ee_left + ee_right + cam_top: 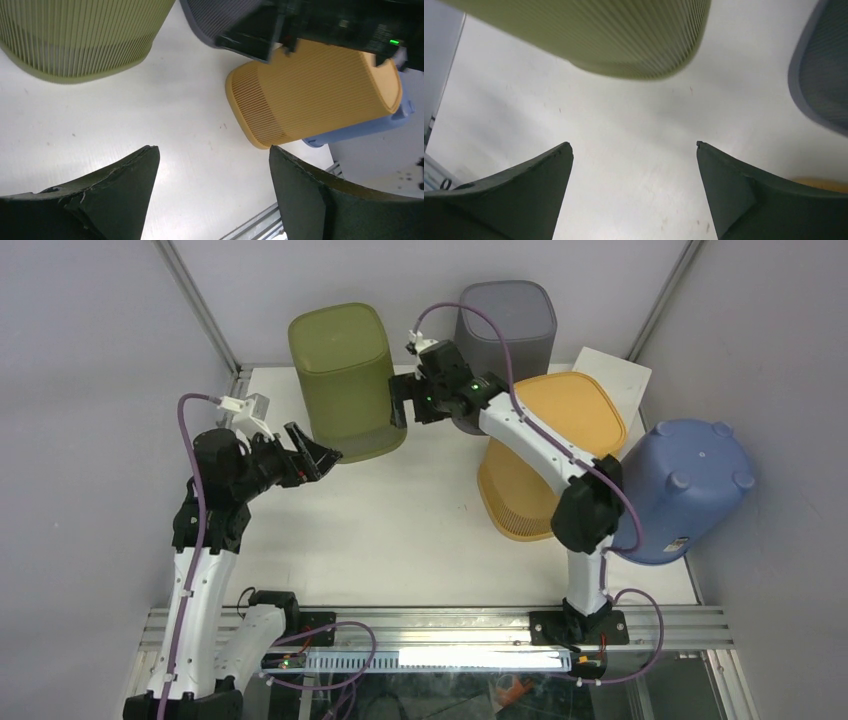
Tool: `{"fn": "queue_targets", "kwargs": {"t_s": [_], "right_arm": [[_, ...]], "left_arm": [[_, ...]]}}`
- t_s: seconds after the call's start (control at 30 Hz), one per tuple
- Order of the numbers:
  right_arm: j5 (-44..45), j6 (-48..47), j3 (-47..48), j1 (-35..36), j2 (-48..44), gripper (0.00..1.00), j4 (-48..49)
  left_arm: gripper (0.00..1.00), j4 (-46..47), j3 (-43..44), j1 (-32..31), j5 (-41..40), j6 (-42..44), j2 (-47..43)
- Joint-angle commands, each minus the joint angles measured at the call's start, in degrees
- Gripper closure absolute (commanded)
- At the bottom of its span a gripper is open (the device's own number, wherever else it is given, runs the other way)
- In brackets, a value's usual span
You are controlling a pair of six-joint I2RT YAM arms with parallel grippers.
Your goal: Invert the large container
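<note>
An olive green ribbed container (345,380) stands at the back left with its closed base up. It also shows in the left wrist view (75,35) and the right wrist view (599,35). My left gripper (315,455) is open and empty, just off the container's lower left rim; in its own view (214,155) only bare table lies between the fingers. My right gripper (408,405) is open and empty, close beside the container's right wall, and in its own view (634,145) it hangs over bare table.
A grey container (505,325) stands at the back, an orange one (555,450) under my right arm, and a blue one (690,485) at the right edge, base up. A white sheet (615,375) lies at the back right. A metal rail (450,620) runs along the front.
</note>
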Motion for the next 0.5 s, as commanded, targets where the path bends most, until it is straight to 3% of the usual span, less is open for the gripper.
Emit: {"fn": "queue_targets", "kwargs": {"t_s": [0.0,0.27,0.47], "right_arm": [[1.0,0.7,-8.8,0.5,-15.2,0.01,0.9],[11.7,1.4,-19.0,1.4,-26.5,0.01,-9.6],[18.2,0.7,-20.3,1.5,-28.5,0.01,-13.3]], "left_arm": [[0.14,-1.4,-1.6,-0.8,-1.6,2.3,1.3],[0.01,-3.7,-2.5,-6.7,-11.5,3.3,5.3],[0.01,-3.7,-4.9,-8.0,-17.4,2.1,8.1]]}}
